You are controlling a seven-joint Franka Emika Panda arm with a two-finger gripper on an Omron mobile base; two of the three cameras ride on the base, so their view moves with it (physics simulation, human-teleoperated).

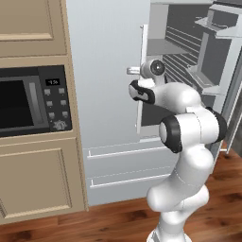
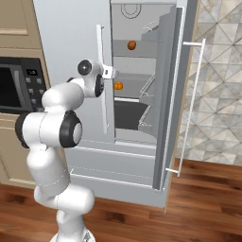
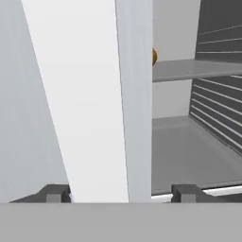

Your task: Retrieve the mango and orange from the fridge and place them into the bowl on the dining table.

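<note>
The fridge (image 2: 66, 38) has its right door (image 2: 182, 94) swung open and its left door (image 1: 108, 47) closed. On an upper shelf inside lies the reddish mango (image 2: 132, 45); the orange (image 2: 118, 85) rests one shelf lower. My gripper (image 2: 111, 72) hangs at the left door's inner edge, near its long handle (image 2: 99, 71), just above the orange's level. It also shows from the left side as gripper (image 1: 133, 71). In the hand view the fingertips (image 3: 54, 194) stand wide apart, the door's edge (image 3: 134, 94) rising between them, with a bright orange sliver of fruit (image 3: 154, 56) beyond. The bowl and dining table are out of view.
A black-fronted microwave (image 1: 28, 101) sits in beige cabinets left of the fridge. Two fridge drawers (image 1: 123, 165) lie below the doors. The open door with its white bar handle (image 2: 191, 104) juts out to the right. The floor (image 2: 203, 198) is wood.
</note>
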